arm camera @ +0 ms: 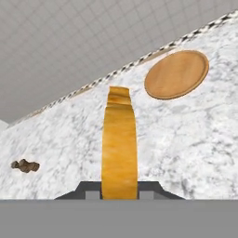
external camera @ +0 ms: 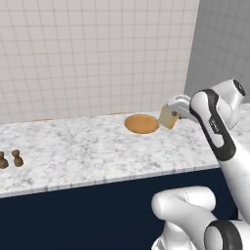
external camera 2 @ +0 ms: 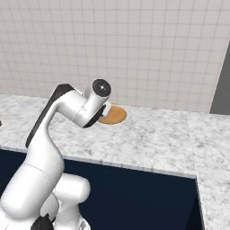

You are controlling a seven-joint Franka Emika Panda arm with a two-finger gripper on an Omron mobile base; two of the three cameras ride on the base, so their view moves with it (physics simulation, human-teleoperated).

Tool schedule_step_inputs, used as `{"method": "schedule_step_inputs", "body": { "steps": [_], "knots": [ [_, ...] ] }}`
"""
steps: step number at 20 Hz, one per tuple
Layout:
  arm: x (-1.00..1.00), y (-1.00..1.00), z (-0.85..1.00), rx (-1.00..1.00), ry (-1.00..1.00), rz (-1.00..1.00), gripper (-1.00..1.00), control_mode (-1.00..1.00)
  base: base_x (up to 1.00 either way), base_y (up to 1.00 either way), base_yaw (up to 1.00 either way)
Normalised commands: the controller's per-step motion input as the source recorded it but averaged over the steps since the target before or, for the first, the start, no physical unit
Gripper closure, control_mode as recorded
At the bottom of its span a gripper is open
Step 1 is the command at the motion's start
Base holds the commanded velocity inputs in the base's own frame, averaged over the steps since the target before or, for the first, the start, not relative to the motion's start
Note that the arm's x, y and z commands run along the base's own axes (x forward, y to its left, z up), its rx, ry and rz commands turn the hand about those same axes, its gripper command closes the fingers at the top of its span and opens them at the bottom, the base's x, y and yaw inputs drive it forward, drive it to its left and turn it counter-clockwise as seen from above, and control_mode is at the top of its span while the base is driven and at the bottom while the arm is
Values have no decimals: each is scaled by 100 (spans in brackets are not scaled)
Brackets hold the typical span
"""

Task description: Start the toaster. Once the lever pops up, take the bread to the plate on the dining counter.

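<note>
Hand view shows the end effector (arm camera: 119, 194) clenched on the light tan, golden-crusted slice of bread (arm camera: 119, 148), held edge-on between the two dark finger tips. The flat round orange-brown wooden plate (arm camera: 176, 74) lies at about 1 o'clock from the slice, well apart from it in this view, on the white-grey veined marble table (arm camera: 186, 139).

In the left base view the bread (external camera: 167, 117) hangs just beside the plate (external camera: 141, 123), at its 3 o'clock, above the table (external camera: 88, 151) and not yet over the plate.

My judgement of the risk: the slice stands upright in the grip, so if it is released too early or too high, it may fall on its edge, tip over and land half on the rim or on the marble beside the plate. A small slip in the grip would cause the same.

The plate sits near the far edge of the table, close to the tiled wall, so room behind it is little. Toward 9 o'clock the marble is open until two small brown pieces (external camera: 10, 158) far away.
</note>
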Motion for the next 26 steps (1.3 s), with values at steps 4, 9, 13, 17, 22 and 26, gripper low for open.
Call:
{"method": "schedule_step_inputs", "body": {
  "steps": [4,9,13,17,22,26],
  "knots": [
    [64,0,-62,0,0,0,100,-100,0,0,0],
    [63,0,-61,0,2,0,100,-100,0,0,0],
    [76,0,-18,0,5,0,100,-100,0,0,0],
    [82,0,0,2,9,0,100,-100,0,0,0],
    [75,0,-10,1,11,0,100,-100,0,0,0],
    [86,-6,-10,5,8,0,100,-100,0,0,0]
  ]
}}
